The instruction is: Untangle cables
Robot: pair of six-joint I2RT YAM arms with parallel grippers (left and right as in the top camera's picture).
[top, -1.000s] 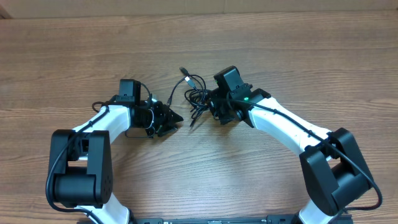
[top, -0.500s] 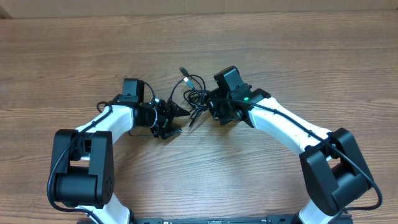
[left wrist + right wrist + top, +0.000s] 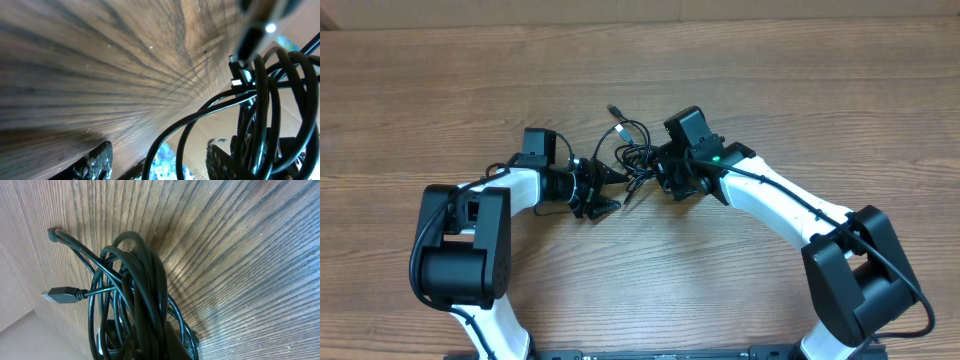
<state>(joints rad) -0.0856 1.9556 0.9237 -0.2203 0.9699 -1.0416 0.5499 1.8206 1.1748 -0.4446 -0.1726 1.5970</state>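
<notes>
Right claw [image 3: 657,173] clamps the tangled cables [image 3: 636,152] on the wooden surface [image 3: 770,80], its fingertips hidden by the bundle; left claw [image 3: 618,190] gapes beside them.

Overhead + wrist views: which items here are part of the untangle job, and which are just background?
Job: cables, bundled; right gripper shut on them; left gripper open beside them.
Not job: wooden table; arms' own thick wiring.
</notes>
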